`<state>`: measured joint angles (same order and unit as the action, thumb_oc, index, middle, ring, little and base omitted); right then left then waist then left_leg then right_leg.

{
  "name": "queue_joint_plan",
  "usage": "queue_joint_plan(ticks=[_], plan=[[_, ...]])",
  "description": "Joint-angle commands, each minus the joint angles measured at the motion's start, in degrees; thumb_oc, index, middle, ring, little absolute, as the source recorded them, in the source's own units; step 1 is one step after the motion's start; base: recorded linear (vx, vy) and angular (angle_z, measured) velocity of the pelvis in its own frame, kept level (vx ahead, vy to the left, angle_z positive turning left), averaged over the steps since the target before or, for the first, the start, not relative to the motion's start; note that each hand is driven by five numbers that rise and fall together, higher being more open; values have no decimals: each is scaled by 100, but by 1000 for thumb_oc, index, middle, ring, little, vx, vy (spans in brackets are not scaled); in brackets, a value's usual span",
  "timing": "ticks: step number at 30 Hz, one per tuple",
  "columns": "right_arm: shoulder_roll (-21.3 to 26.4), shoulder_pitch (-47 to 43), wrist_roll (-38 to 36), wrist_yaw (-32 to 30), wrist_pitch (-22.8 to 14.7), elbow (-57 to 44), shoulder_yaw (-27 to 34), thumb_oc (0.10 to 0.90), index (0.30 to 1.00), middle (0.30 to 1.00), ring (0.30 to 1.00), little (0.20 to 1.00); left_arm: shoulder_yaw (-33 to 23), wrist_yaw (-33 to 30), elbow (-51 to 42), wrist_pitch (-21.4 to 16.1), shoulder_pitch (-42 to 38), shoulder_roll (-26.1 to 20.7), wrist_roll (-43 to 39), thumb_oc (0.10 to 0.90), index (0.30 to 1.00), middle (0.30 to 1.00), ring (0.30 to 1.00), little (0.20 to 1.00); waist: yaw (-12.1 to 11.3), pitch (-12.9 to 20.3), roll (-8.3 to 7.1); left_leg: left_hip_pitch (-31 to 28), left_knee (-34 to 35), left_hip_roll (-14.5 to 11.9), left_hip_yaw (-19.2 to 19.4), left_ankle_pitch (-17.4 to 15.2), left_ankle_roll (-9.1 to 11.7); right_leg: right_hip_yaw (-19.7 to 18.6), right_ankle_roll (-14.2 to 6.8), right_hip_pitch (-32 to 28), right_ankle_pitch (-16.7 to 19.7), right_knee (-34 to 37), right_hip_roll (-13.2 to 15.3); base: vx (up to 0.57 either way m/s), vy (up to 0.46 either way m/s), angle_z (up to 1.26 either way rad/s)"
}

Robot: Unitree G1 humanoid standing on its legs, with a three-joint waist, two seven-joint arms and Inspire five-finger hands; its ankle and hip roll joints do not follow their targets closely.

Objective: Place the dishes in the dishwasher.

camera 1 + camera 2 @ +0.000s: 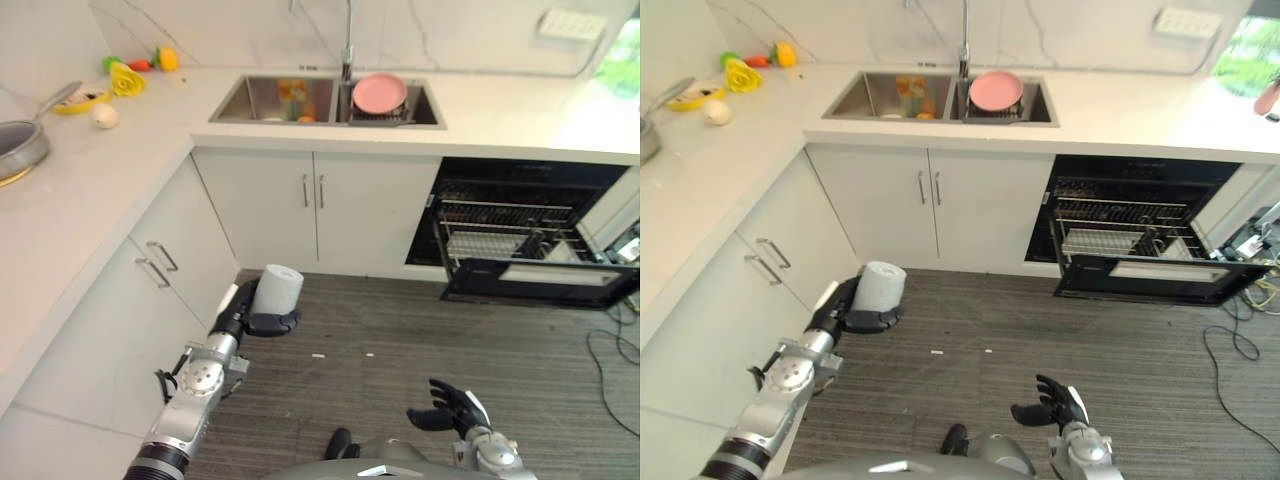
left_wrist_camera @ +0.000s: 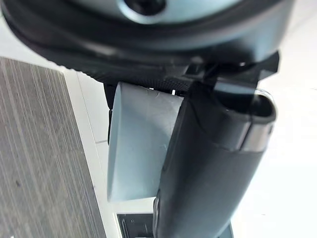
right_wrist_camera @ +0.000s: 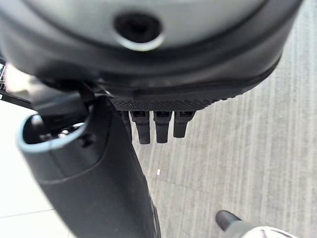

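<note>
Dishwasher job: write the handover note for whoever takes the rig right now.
Left hand: fingers curled round a pale cup, held above the floor by the cabinets.
Right hand: relaxed, holding nothing.
Dishwasher: door open, rack pulled out.
Pink plate and other items sit in the sink.
Done: cup picked up.
Left: load the cup, then fetch the sink dishes.

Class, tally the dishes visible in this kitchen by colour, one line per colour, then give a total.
Pale grey-blue cylindrical cup, held in the left robot hand: 1
Round pink plate, in the sink: 1
Yellow plate, on the left counter: 1
Total: 3
</note>
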<state>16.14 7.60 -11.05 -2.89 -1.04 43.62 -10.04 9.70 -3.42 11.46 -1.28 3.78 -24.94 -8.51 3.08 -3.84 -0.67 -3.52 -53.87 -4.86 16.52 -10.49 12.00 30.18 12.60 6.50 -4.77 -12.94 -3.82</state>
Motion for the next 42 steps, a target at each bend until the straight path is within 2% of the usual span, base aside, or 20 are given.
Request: queue_joint_plan(ticks=[1,4,5,7,9,13,14,15,18,21,22,24,27,30,34,35,36,37,40,42], plan=[[452,-428,6,-271,-374,-620,101,800,900,900,900,900,-124,-77,-688,-699,-845,-295,-195,400,300,300,300,300,69,-81,-285,547,1009,-363,-389,959,-239,-397,-1285,-934,242,1514,427,411,55,-96],[471,-495,-2,-262,-420,-716,81,800,900,900,900,900,-209,-101,-721,-706,-718,-262,-197,400,300,300,300,300,-75,-137,-295,873,2423,-377,-497,308,-605,-696,-1465,-1096,124,1572,526,313,205,-81],[486,-550,12,-252,-423,-723,48,800,900,900,900,900,-256,-136,-732,-721,-644,-266,-183,400,300,300,300,300,-168,-181,-366,1105,3036,-217,-711,485,-719,-835,-1471,-1050,150,1481,662,263,247,-75],[487,-683,58,-231,-453,-701,-24,800,900,900,900,900,-372,-193,-752,-750,-510,-289,-159,400,300,300,300,300,-340,-236,-275,1206,4151,87,-1629,925,-642,-1246,-1487,-1127,91,1402,538,313,204,-76],[462,-827,101,-248,-490,-683,-53,800,900,900,900,900,-463,-274,-762,-791,-431,-305,-118,400,300,300,300,300,-420,-300,-166,1362,4519,227,-2208,1311,-563,-1655,-1481,-1265,-18,1314,422,310,174,-140],[437,-822,165,-180,-510,-789,-26,800,900,900,900,900,-569,-260,-776,-803,-292,-307,-58,400,300,300,300,300,-459,-193,-16,942,4755,175,-1902,1190,-691,-1872,-1613,-1301,-283,851,494,353,274,-128],[348,-806,216,-132,-490,-818,27,800,900,900,900,900,-597,-236,-772,-801,-291,-345,-2,400,300,300,300,300,-440,-175,43,749,4799,198,-1701,1082,-815,-1651,-1753,-1117,-318,121,654,173,175,-89],[348,-803,219,-131,-485,-825,30,800,900,900,900,900,-596,-236,-770,-802,-293,-345,-1,400,300,300,300,300,-460,-178,34,746,4795,207,-1678,1074,-824,-1674,-1763,-1082,-353,51,675,259,256,-93],[344,-856,339,-32,-471,-1151,50,800,900,900,900,900,-662,-256,-815,-808,-274,-435,66,400,300,300,300,300,-345,-318,96,420,4650,307,-1365,762,-1154,-1572,-2117,-378,33,-1575,1067,194,221,-68],[356,-859,388,-10,-481,-1478,100,800,900,900,900,900,-690,-326,-792,-797,-299,-401,73,400,300,300,300,300,-313,-364,149,286,4629,341,-1193,611,-1308,-1483,-2239,11,242,-2083,1278,130,109,-46],[363,-840,389,-28,-519,-1752,180,800,900,900,900,900,-750,-347,-814,-807,-272,-327,59,400,300,300,300,300,-310,-326,176,151,4650,311,-1060,459,-1323,-1251,-2154,25,116,-1612,1632,166,-45,-54],[438,-837,363,-33,-556,-2058,280,800,900,900,900,900,-776,-341,-872,-851,-262,-319,11,400,300,300,300,300,-340,-300,255,80,4677,161,-961,366,-1256,-1156,-2035,-36,-13,-1023,1873,174,-119,-66],[541,-868,334,-62,-651,-2604,450,800,900,900,900,900,-806,-430,-809,-910,-401,-360,9,400,300,300,300,300,-279,-255,243,62,4631,44,-912,271,-1096,-1265,-2185,76,582,-35,2463,191,-201,-47],[629,-856,316,-69,-730,-3164,593,800,900,900,900,900,-826,-547,-713,-958,-473,-353,65,400,300,300,300,300,-213,-271,157,-82,4514,-16,-844,115,-949,-1459,-2414,24,1127,346,2736,193,-194,-20],[694,-917,286,-29,-784,-3503,672,800,900,900,900,900,-956,-570,-717,-987,-339,-350,100,400,300,300,300,300,-293,-130,22,-274,4499,-141,-687,66,-772,-1211,-2584,-245,1046,685,2586,237,-324,-12],[775,-906,330,-39,-802,-3650,687,800,900,900,900,900,-1014,-602,-696,-983,-253,-309,57,400,300,300,300,300,-291,-104,45,-296,4383,-434,-738,200,-630,-1291,-2480,-258,801,659,2263,130,-274,-60],[775,-907,330,-39,-800,-3653,688,800,900,900,900,900,-1015,-602,-695,-984,-255,-308,58,400,300,300,300,300,-288,-87,39,-270,4393,-429,-740,227,-627,-1288,-2468,-238,820,675,2264,244,-541,-65],[906,-874,371,-78,-838,-3845,752,800,900,900,900,900,-1057,-618,-673,-1011,-231,-235,-48,400,300,300,300,300,-280,-121,72,-143,3968,-713,-881,582,-506,-1332,-2291,-294,607,691,1866,104,-282,-28],[970,-827,242,-158,-899,-3983,866,800,900,900,900,900,-1034,-626,-669,-1020,-250,-193,-117,400,300,300,300,300,-275,-194,58,238,3240,-847,-1119,972,-496,-1326,-2039,-443,448,803,1608,131,-414,-15],[986,-781,28,-328,-923,-3942,992,800,900,900,900,900,-926,-676,-636,-1012,-394,-80,-238,400,300,300,300,300,-258,-369,-25,742,2430,-973,-967,1344,-475,-1175,-1770,-737,216,997,1403,61,-353,-11]])
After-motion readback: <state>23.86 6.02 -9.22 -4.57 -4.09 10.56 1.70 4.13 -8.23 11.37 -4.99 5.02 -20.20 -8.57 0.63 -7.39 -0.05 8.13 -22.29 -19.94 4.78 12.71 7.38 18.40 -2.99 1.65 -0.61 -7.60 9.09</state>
